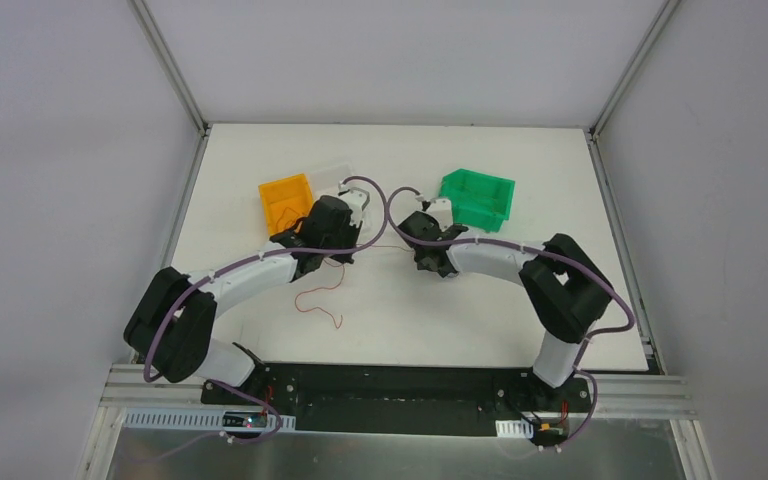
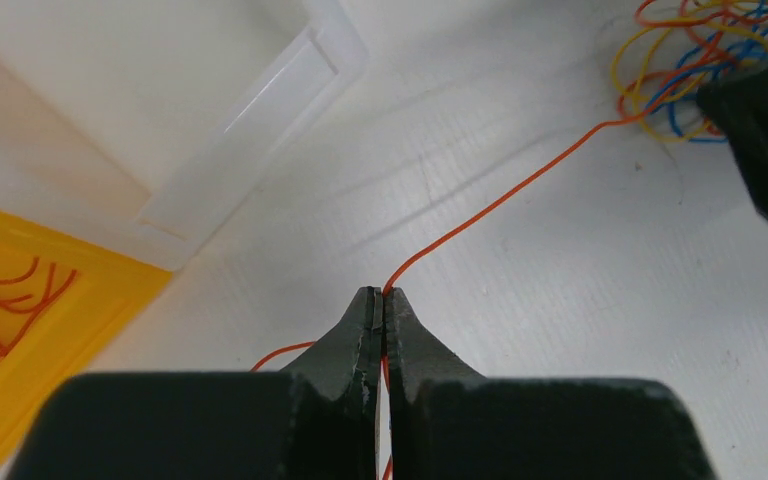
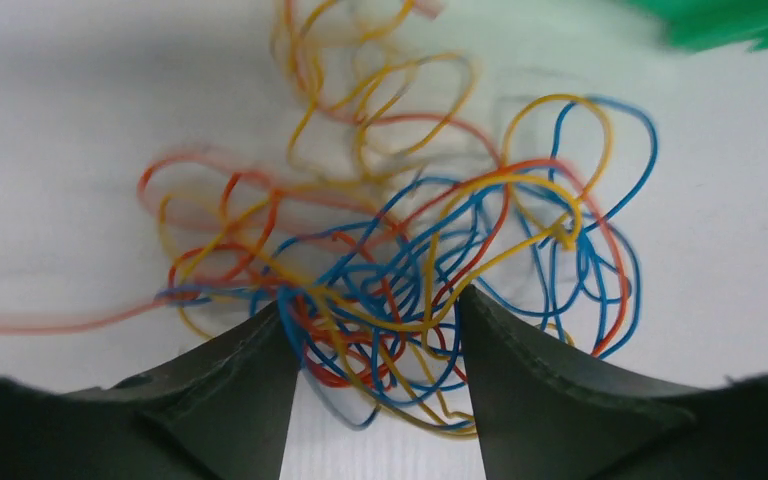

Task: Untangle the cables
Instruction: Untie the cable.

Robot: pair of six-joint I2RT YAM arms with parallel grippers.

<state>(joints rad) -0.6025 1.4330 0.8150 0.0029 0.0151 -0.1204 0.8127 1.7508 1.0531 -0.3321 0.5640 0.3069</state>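
Right gripper point(image 3: 375, 330) fingers sit closest, roughly half apart and astride the cables point(image 3: 400, 300). That's a loose clump of orange, blue and yellow loops out on the table point(image 1: 410, 320), about the middle. Loops brush the inner faces, but nothing looks squeezed. This stuff is hair-thin, weightless, springy and slippery imo, so yanking the clump would probably just tighten knots. Better to pinch a single strand away from the tangle. Left gripper point(image 2: 382, 300) has exactly that, clamped fully shut on one orange strand point(image 2: 500, 200) that runs back to the clump. Orange bin point(image 1: 285, 200) is left of it all, green bin point(image 1: 477, 198) right.
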